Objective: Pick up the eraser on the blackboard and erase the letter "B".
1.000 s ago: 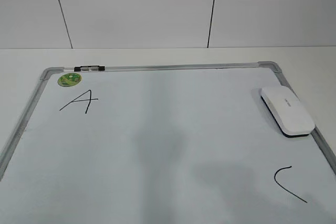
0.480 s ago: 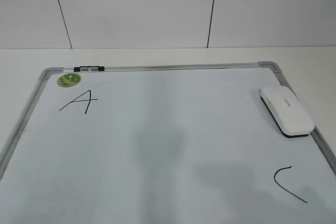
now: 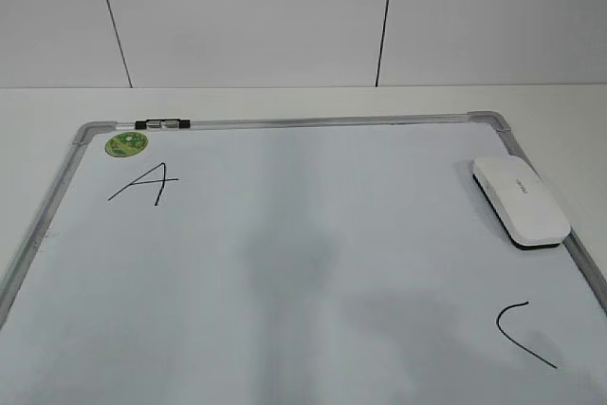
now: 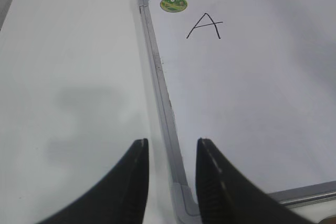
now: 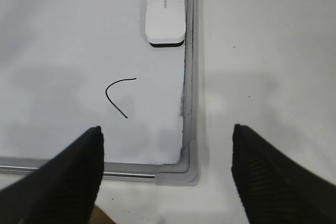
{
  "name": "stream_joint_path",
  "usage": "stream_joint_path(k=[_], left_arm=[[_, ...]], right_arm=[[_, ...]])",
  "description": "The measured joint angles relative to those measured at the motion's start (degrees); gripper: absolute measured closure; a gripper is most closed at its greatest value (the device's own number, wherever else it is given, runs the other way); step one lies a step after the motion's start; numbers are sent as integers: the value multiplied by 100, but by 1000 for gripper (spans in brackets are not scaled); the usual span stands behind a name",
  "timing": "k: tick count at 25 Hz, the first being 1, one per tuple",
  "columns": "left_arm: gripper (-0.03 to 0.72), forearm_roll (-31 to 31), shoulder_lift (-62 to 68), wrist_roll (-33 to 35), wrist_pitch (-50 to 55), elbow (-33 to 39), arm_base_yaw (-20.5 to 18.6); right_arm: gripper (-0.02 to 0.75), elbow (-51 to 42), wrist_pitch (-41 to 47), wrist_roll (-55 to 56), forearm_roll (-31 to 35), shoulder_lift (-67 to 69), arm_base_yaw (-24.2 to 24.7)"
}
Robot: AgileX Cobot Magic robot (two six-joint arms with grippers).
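Lying flat on the white counter (image 3: 560, 111), the blackboard (image 3: 285, 263) runs off the near edge of the exterior view, so its two near corners are cut off there. Eraser (image 3: 520, 200) sits on the board at its right side, touching or overlapping the right frame rail, toward the far right corner of the counter; thin dark base shows along its left side and near end. Right wrist view shows same eraser (image 5: 166, 15) against the rail, its small printed mark too tiny to read. No letter "B" can be made out in any view. Letter "A" (image 3: 144, 183) sits near the far left corner of the board, just below a round green sticker (image 3: 125, 144); sticker print unreadable. Small black-and-clear marker (image 3: 161, 124) lies on the far frame rail, details blurry. Letter "C" (image 3: 524, 332) sits near the right, toward the near edge.

Neither arm appears in the exterior view. Left gripper (image 4: 170, 179) hangs over the board's near left corner, jaws a narrow gap apart, nothing between them, bases cut off by the picture's edge. Right gripper (image 5: 167, 177) hangs over the near right corner, jaws wide apart, empty, only the inner edges visible.
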State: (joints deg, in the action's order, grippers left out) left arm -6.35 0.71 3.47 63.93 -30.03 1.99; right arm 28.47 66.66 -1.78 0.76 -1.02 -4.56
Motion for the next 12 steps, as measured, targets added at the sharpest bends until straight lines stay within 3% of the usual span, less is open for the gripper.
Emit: stream_joint_path(k=[12], left_arm=[[451,0,0,0,-9,0,0]], right_arm=[[153,0,-22,-43,-76,0,0]])
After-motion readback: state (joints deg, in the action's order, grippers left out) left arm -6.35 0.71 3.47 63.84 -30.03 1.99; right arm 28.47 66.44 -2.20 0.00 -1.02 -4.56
